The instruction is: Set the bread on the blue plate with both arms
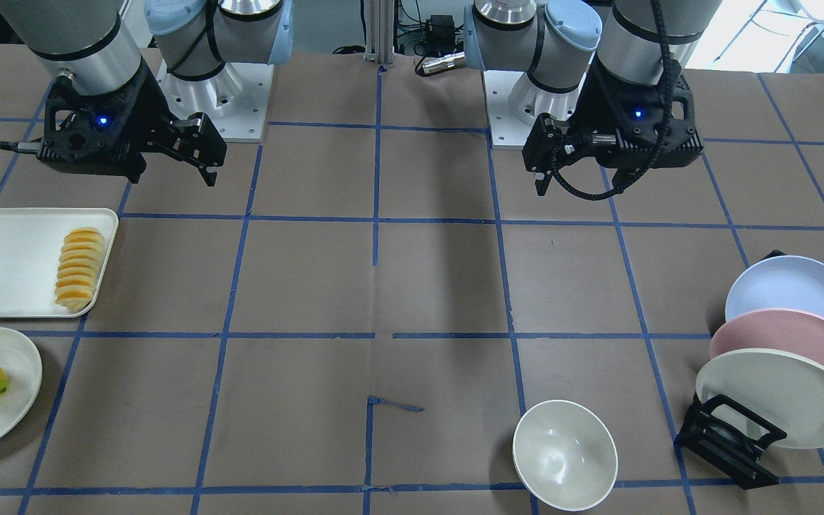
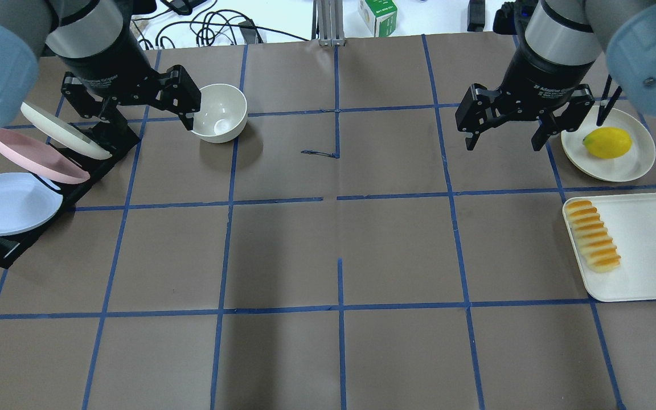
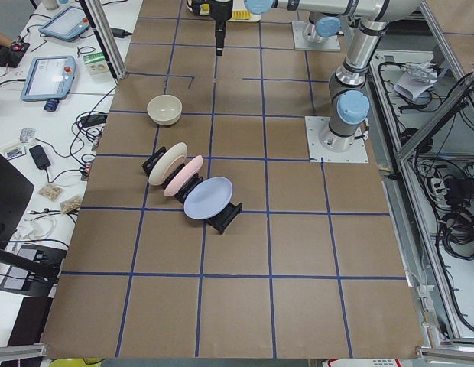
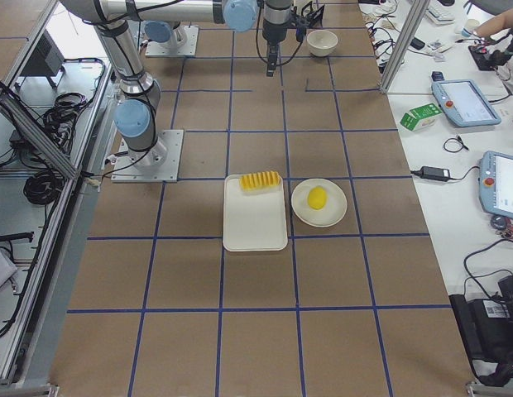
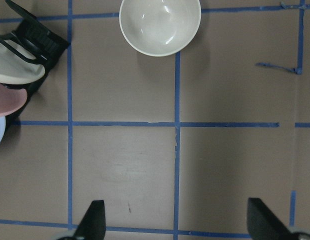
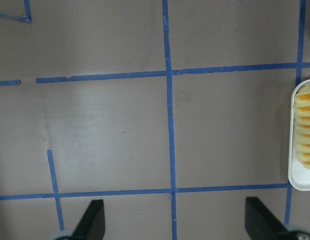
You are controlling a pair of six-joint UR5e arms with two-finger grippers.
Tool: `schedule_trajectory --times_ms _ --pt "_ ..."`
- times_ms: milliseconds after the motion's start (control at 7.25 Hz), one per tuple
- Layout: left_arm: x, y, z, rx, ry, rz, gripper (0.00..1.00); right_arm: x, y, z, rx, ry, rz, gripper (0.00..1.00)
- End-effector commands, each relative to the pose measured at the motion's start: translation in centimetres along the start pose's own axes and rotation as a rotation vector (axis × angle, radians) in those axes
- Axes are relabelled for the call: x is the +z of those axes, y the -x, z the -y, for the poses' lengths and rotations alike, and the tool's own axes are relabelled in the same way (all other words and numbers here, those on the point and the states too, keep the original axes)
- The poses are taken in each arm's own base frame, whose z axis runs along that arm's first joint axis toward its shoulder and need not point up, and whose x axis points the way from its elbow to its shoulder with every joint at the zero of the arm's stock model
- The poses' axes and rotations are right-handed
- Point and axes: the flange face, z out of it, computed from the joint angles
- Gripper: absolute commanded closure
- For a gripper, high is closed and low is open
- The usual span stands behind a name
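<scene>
The bread (image 1: 79, 268), a row of orange-yellow slices, lies at the edge of a white tray (image 1: 4, 261). It also shows in the overhead view (image 2: 593, 235) and at the right edge of the right wrist view (image 6: 306, 132). The blue plate (image 1: 791, 290) leans in a black rack (image 1: 730, 443), also seen from overhead (image 2: 6, 204). My right gripper (image 2: 502, 142) hangs open and empty above the table, away from the bread. My left gripper (image 2: 146, 117) hangs open and empty near the rack, apart from the plates.
A pink plate (image 1: 791, 340) and a cream plate (image 1: 777, 397) stand in the same rack in front of the blue one. A white bowl (image 2: 220, 112) sits beside the left gripper. A lemon (image 2: 607, 142) lies on a cream plate (image 2: 630, 165) next to the tray.
</scene>
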Motion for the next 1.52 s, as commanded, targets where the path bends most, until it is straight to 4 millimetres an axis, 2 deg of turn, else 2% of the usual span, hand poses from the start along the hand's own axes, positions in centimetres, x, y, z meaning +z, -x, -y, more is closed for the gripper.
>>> schedule_trajectory --times_ms 0,276,414,552,690,828,966,1103,1241,1379 --pt "0.2 0.5 -0.2 -0.006 0.009 -0.025 0.00 0.0 0.0 0.0 0.000 0.000 0.002 0.00" --pt "0.1 0.5 -0.4 -0.018 0.010 -0.013 0.00 -0.1 0.0 0.1 0.001 -0.014 -0.001 0.00" --pt "0.3 1.2 -0.4 -0.031 0.019 -0.011 0.00 1.4 -0.1 0.7 -0.007 0.024 -0.004 0.00" --pt "0.6 3.4 0.0 -0.065 0.016 0.015 0.00 3.3 -2.3 1.5 0.035 0.058 -0.041 0.00" --pt "1.2 11.0 1.2 -0.211 0.027 0.111 0.00 4.9 -7.3 2.0 0.089 0.095 -0.117 0.00" --pt "3.4 18.7 1.8 -0.357 0.073 0.115 0.00 6.7 -12.3 2.2 0.087 0.113 -0.108 0.00" --pt "4.9 23.9 1.9 -0.444 0.069 0.123 0.00 8.6 -15.6 2.7 0.008 0.055 -0.106 0.00" --pt "5.8 27.8 2.3 -0.501 -0.012 0.153 0.00 11.0 -18.4 2.5 -0.058 0.012 -0.115 0.00" --pt "8.2 33.3 1.9 -0.589 0.005 0.238 0.00 13.2 -21.2 2.0 -0.070 -0.038 -0.129 0.00" --pt "11.8 39.0 1.7 -0.666 0.014 0.274 0.00 16.2 -23.2 1.9 -0.099 -0.036 -0.122 0.00"
